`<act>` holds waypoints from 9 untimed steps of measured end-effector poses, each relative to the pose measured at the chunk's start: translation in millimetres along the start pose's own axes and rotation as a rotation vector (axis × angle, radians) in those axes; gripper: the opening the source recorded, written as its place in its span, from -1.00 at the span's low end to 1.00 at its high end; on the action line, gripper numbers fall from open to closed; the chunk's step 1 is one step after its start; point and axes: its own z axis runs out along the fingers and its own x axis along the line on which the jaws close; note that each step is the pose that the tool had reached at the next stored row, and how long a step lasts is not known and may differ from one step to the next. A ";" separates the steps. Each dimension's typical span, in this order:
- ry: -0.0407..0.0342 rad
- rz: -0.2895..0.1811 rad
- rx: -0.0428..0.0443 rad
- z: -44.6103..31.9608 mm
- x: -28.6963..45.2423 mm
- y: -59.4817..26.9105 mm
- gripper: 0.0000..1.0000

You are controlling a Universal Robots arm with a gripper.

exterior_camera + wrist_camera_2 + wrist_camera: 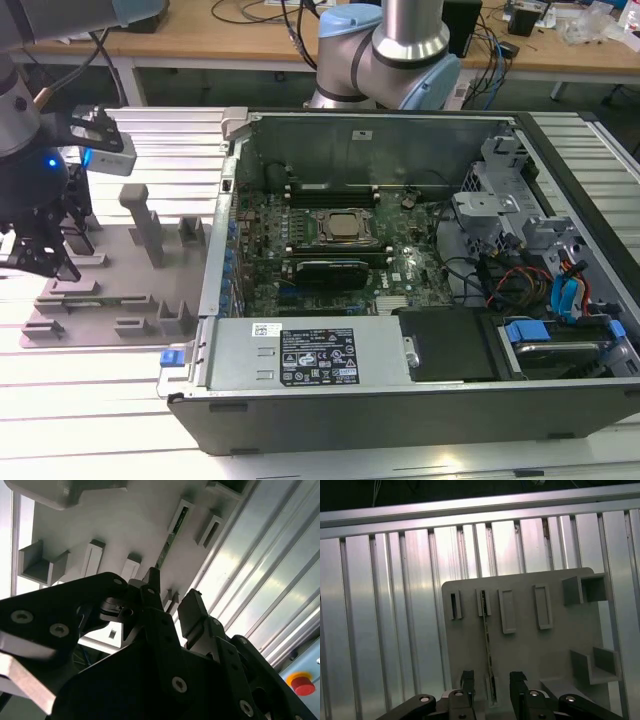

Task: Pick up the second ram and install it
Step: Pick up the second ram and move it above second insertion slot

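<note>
Spread pincer [492, 680] hangs over the second ram [487, 635] standing in grey holder [525, 660].

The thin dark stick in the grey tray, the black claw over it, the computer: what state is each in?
Thin dark green memory stick: standing on edge in the tray's slots, not gripped.
Black end effector: open, straddling the stick's near end.
Grey plastic holder tray: lying flat on the ribbed metal table.
Dark computer case: side open, green circuit board exposed.
</note>
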 end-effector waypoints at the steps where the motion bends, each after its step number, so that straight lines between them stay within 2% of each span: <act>1: 0.0000 0.000 -0.0001 1.0 0.0 0.0 -0.19; 9: 0.0000 0.000 0.0000 5.9 0.1 -0.2 -0.19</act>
